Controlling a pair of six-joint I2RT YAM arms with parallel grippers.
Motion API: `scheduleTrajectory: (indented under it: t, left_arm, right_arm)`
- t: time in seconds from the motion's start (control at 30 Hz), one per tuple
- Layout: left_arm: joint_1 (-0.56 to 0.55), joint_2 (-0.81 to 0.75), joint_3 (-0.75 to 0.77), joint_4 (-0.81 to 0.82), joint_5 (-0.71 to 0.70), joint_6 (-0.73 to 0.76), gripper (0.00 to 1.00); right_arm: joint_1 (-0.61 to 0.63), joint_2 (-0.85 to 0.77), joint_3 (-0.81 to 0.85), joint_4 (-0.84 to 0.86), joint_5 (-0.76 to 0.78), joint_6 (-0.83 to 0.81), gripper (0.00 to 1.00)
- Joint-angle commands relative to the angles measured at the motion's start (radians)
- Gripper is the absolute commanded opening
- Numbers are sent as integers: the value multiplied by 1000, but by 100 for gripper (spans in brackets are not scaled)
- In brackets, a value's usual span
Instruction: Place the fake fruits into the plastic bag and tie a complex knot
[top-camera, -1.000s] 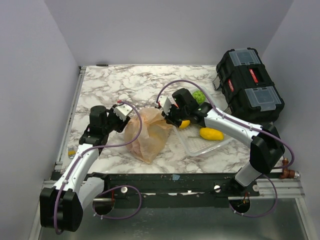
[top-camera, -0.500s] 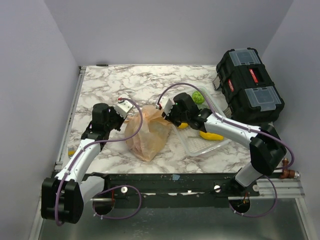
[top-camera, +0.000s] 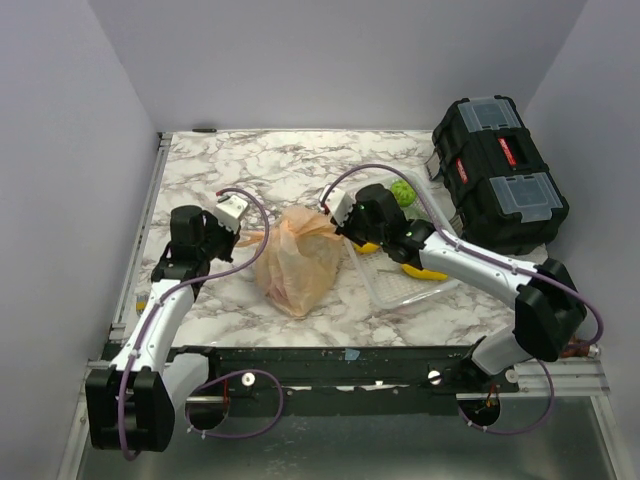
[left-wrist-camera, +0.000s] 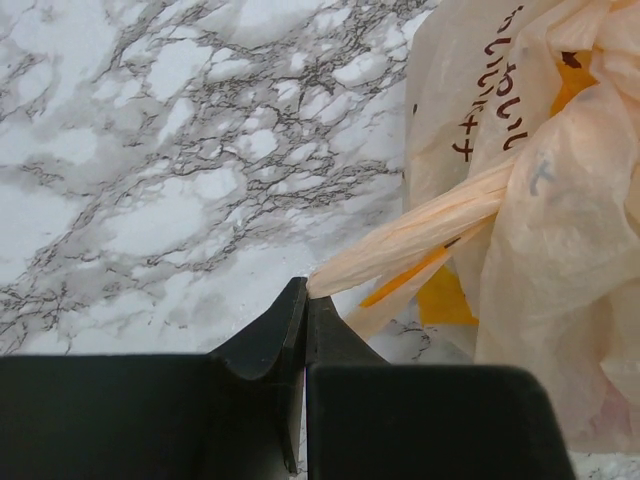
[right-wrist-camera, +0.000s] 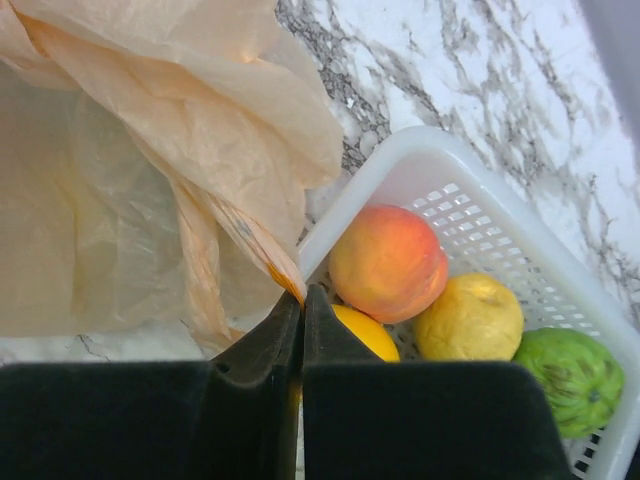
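Note:
The pale-orange plastic bag (top-camera: 297, 262) sits on the marble table between my arms; it also shows in the left wrist view (left-wrist-camera: 540, 200) and the right wrist view (right-wrist-camera: 150, 200). My left gripper (left-wrist-camera: 305, 295) is shut on a twisted handle strip (left-wrist-camera: 420, 235), pulled taut to the left. My right gripper (right-wrist-camera: 301, 297) is shut on the other handle strip (right-wrist-camera: 250, 240) at the bag's right side. A peach (right-wrist-camera: 388, 263), a yellow fruit (right-wrist-camera: 470, 317), a green fruit (right-wrist-camera: 567, 378) and an orange-yellow fruit (right-wrist-camera: 362, 333) lie in the white basket (right-wrist-camera: 400, 165). No tied knot shows.
A black toolbox (top-camera: 498, 172) stands at the back right. The white basket (top-camera: 400, 290) lies right of the bag, with a yellow fruit (top-camera: 425, 270) and a green fruit (top-camera: 402, 192) in it. Side walls close in the table.
My left gripper has moved left and back, stretching its handle strip. My right gripper has shifted a little toward the bag's top. The bag has drawn more upright and narrower.

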Motion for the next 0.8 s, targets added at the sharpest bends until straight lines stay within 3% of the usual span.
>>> scheduleTrajectory:
  t: [0.0,0.33,0.53,0.77]
  left_arm:
    - [50,-64,50,-71,20,12,0]
    - [169,-86,64,-73,-205,115,0]
    - [264,-89,39,-43,-234,223,0]
    - [457,-44,46,-30,-169,331,0]
  right_arm:
    - [-4,-62,4,-69,88,-23,2]
    - [-39,-115,-139,12,307,-227,1]
    - [-194,-159,-171,9,314,-274,1]
    - [-401,-225,-227,-8,239,-375,1]
